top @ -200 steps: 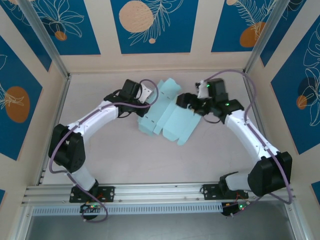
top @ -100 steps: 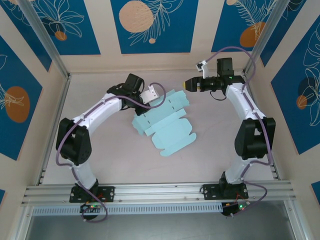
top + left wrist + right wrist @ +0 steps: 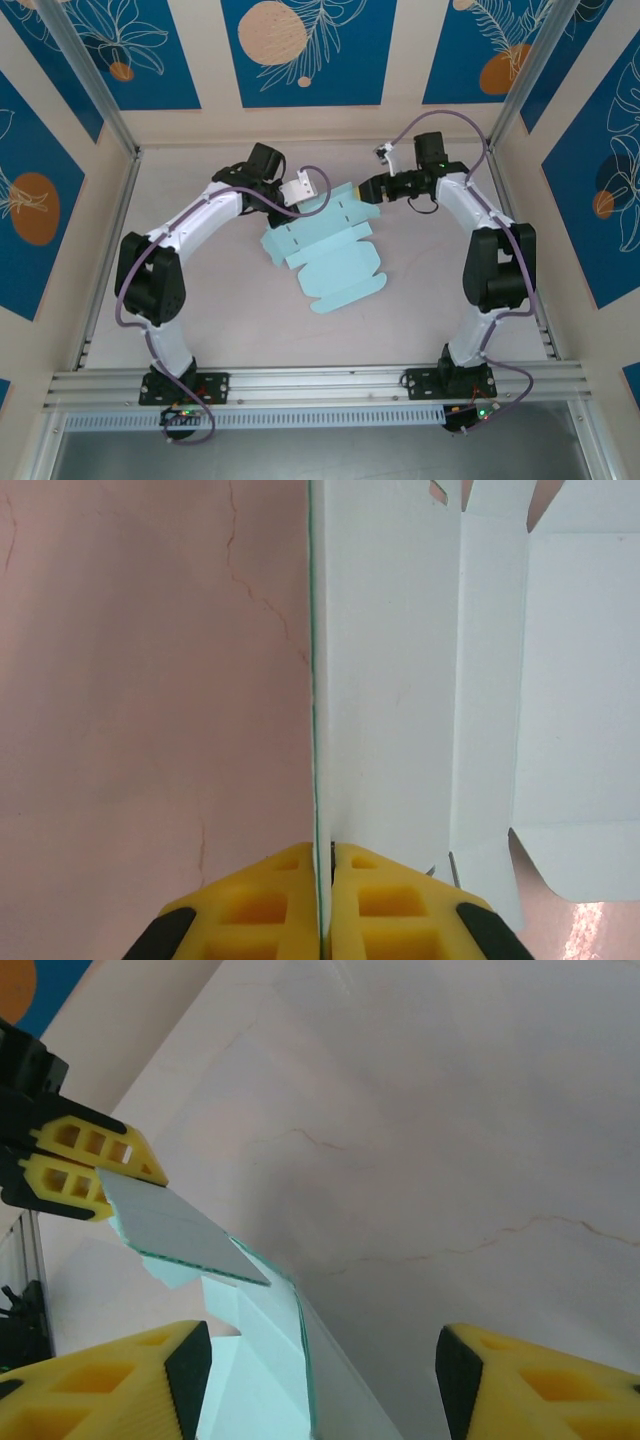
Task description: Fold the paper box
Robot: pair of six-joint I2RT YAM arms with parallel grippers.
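Two white-and-black arms with yellow-tipped grippers

The left arm (image 3: 200, 216) and right arm (image 3: 463, 201) have white link shells and rounded black joint housings. A purple-grey cable (image 3: 119, 300) loops along each, and small green lights glow at the black bases (image 3: 180, 412). The left gripper (image 3: 322, 865) and right gripper (image 3: 320, 1360) have yellow pads (image 3: 260, 900) with square cut-outs and black backing.
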